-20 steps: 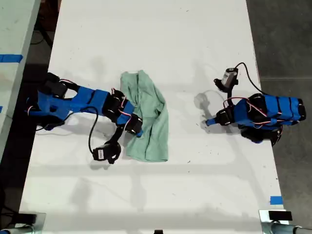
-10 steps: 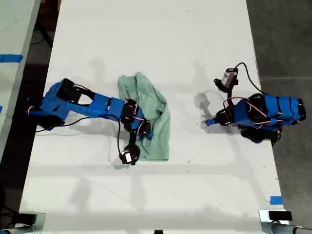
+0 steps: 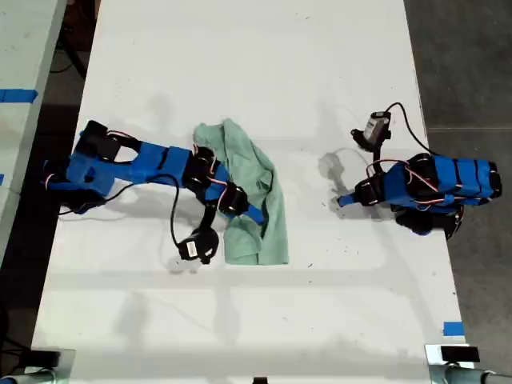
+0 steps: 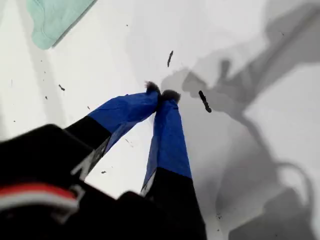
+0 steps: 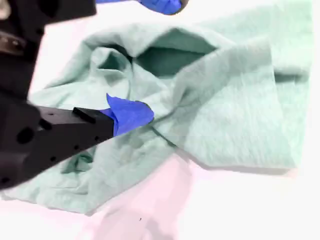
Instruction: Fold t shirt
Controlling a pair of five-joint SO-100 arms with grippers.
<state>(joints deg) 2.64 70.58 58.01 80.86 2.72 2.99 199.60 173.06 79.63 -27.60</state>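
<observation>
The t shirt [image 3: 254, 178] is a pale mint-green rumpled strip lying on the white table [image 3: 256, 72], left of centre in the exterior view. My second gripper [image 3: 253, 213] reaches over its middle from the exterior view's left. Seen close in the second wrist view, the t shirt [image 5: 230, 115] lies in wrinkled folds. There my second gripper [image 5: 147, 60] is open, one blue-taped fingertip [image 5: 131, 114] resting on the cloth and the other far off it. My first gripper [image 3: 342, 200] is shut over bare table at the exterior view's right. The first wrist view shows my first gripper [image 4: 161, 92] empty, with a t shirt corner [image 4: 55, 15] far off.
A second table with blue tape [image 3: 18, 96] stands at the exterior view's left, and dark floor [image 3: 464, 64] lies past the white table's edge at the exterior view's right. A blue tape mark [image 3: 453, 328] sits near the front corner on that side. Loose cables [image 3: 174, 228] trail beside the second arm.
My second gripper has moved across the t shirt toward the exterior view's right. The shirt's lower part has shifted to the right with it. The first arm has not moved.
</observation>
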